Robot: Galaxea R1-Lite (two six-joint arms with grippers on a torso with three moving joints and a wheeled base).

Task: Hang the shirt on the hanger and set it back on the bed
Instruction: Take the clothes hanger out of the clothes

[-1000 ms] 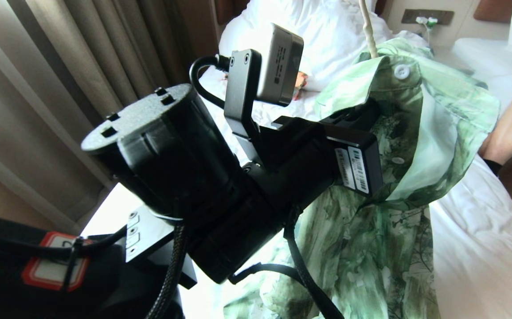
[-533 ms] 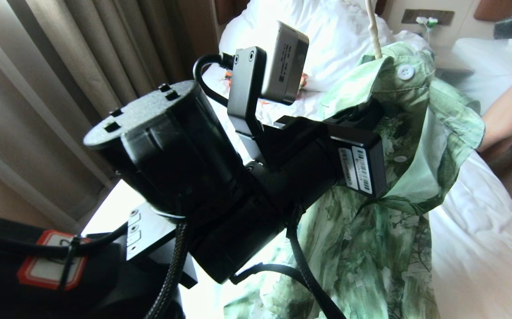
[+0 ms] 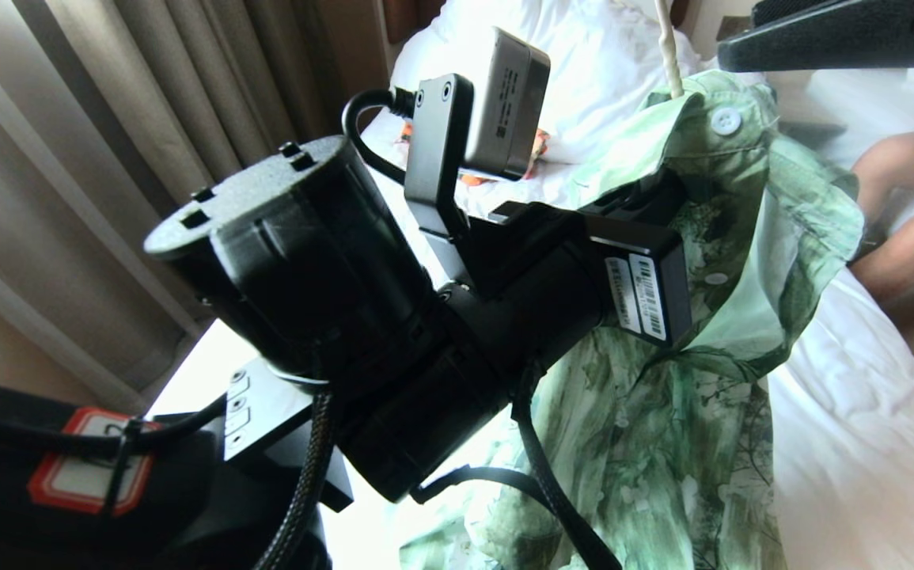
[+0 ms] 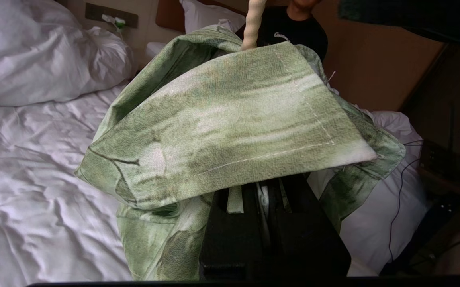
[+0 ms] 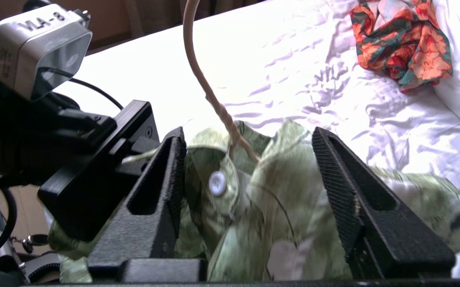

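Note:
The green and white floral shirt [image 3: 686,412] hangs above the bed [image 3: 868,451], draped over the hanger; only the hanger's cream hook [image 3: 669,55] shows, rising out of the collar. My left gripper [image 4: 267,187] is shut on a fold of shirt fabric just under the collar [image 4: 230,119], and the collar flap hides its fingertips. My right gripper [image 5: 249,135] is open above the collar. Its two ribbed fingers stand on either side of the collar button [image 5: 217,183] and of the hanger's neck [image 5: 198,71]. In the head view one right finger [image 3: 836,36] reaches in from the top right.
My left arm [image 3: 362,317] fills the middle of the head view. A small orange and green garment [image 5: 403,40] lies near the pillows [image 3: 583,63]. A person's legs rest at the bed's right side. Curtains [image 3: 148,103] hang on the left.
My right gripper has come into the head view from the top right, over the collar. The shirt's right shoulder has dropped and folded in. The person's legs have shifted.

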